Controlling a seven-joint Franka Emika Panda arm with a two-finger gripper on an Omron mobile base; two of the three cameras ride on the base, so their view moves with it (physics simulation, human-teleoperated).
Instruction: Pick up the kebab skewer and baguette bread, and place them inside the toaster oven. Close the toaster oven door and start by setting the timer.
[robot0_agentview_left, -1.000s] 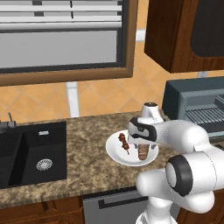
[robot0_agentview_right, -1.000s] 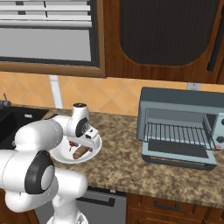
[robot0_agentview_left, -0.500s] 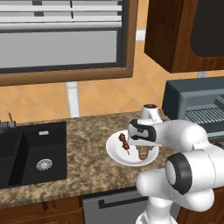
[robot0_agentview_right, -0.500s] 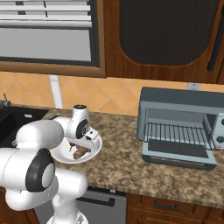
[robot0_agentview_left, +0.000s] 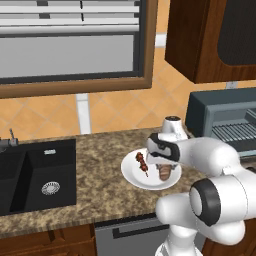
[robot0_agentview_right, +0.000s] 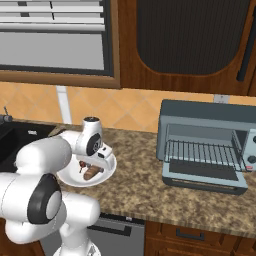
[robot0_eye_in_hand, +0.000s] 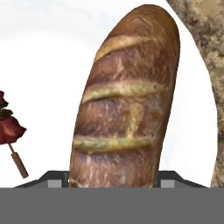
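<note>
Gripper (robot0_agentview_left: 161, 167) low over plate (robot0_agentview_left: 131, 172), bread (robot0_eye_in_hand: 127, 100) betw. its tips; can't tell if jaws clenched. Skewer (robot0_agentview_left: 142, 162) beside bread. No writing legible on oven (robot0_agentview_right: 204, 145).

White plate (robot0_agentview_left: 131, 173) on granite counter (robot0_agentview_left: 100, 195) — black sink (robot0_agentview_left: 35, 175).

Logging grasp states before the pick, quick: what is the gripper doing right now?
Gripper: low over the baguette bread on the white plate, fingers either side of it; whether it has closed on it cannot be told.
</note>
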